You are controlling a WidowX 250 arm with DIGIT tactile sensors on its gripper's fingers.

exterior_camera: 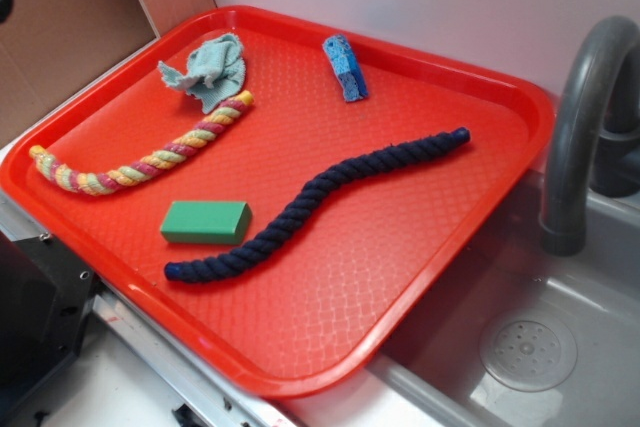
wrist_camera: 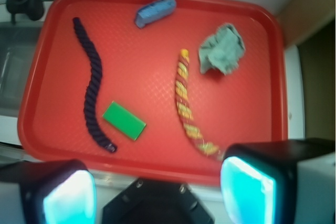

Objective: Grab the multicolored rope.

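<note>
The multicolored rope (exterior_camera: pixel 140 160) (wrist_camera: pixel 188 103), twisted yellow, pink and pale green, lies slightly curved on the left part of the red tray (exterior_camera: pixel 400 277) (wrist_camera: pixel 47 103). My gripper (wrist_camera: pixel 157 192) shows only in the wrist view: it hovers high above the tray's near edge, open, its two fingers far apart and nothing between them. The rope's near end passes behind the right finger (wrist_camera: pixel 252 187). The gripper is out of the exterior view.
On the tray also lie a long wavy navy rope (exterior_camera: pixel 310 202) (wrist_camera: pixel 92 85), a green block (exterior_camera: pixel 205 221) (wrist_camera: pixel 124 120), a crumpled pale cloth (exterior_camera: pixel 208 69) (wrist_camera: pixel 221 50) and a blue sponge (exterior_camera: pixel 345 67) (wrist_camera: pixel 155 11). A grey sink (exterior_camera: pixel 540 347) with a faucet (exterior_camera: pixel 580 117) adjoins the tray.
</note>
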